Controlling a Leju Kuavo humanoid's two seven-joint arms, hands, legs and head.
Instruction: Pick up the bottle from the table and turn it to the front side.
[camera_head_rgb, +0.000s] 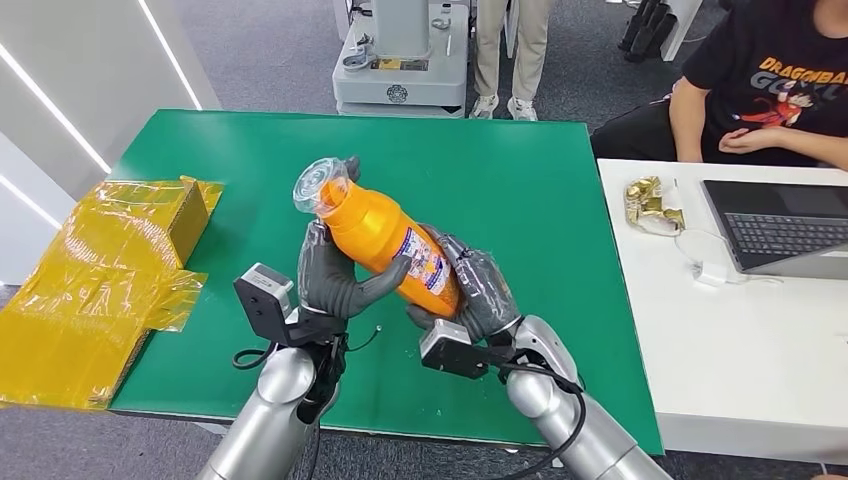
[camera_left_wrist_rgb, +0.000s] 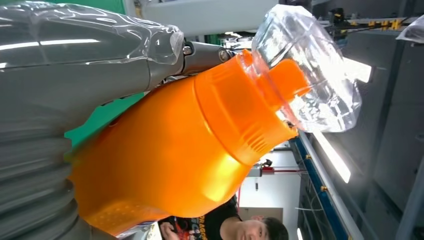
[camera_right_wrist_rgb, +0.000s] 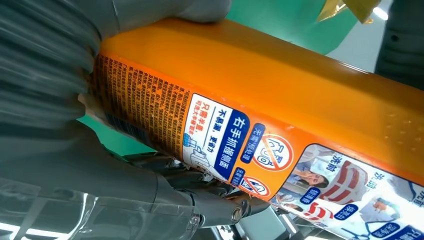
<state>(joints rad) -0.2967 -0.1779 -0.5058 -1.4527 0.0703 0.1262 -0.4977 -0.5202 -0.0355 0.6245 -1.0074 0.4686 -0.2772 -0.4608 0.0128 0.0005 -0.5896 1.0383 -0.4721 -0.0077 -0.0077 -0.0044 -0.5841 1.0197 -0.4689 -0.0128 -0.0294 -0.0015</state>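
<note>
An orange bottle (camera_head_rgb: 385, 240) with a clear plastic cap (camera_head_rgb: 318, 185) is lifted off the green table (camera_head_rgb: 520, 170), tilted with its cap up and to the far left. My left hand (camera_head_rgb: 335, 278) is open around its upper part from the left. My right hand (camera_head_rgb: 475, 285) holds its base end from the right. A printed label (camera_head_rgb: 425, 262) faces up toward the head camera. In the left wrist view the bottle's orange shoulder (camera_left_wrist_rgb: 190, 150) and clear cap (camera_left_wrist_rgb: 310, 70) sit just past my hand (camera_left_wrist_rgb: 60, 100). The right wrist view shows the label's small print (camera_right_wrist_rgb: 220, 140) beside my hand (camera_right_wrist_rgb: 75, 150).
Yellow crinkled wrapping and a yellow box (camera_head_rgb: 110, 270) lie at the table's left edge. A white desk (camera_head_rgb: 750, 340) on the right holds a laptop (camera_head_rgb: 785, 225) and a gold wrapper (camera_head_rgb: 650, 205). A person (camera_head_rgb: 780, 85) sits behind it; another person stands beyond the table (camera_head_rgb: 510, 50).
</note>
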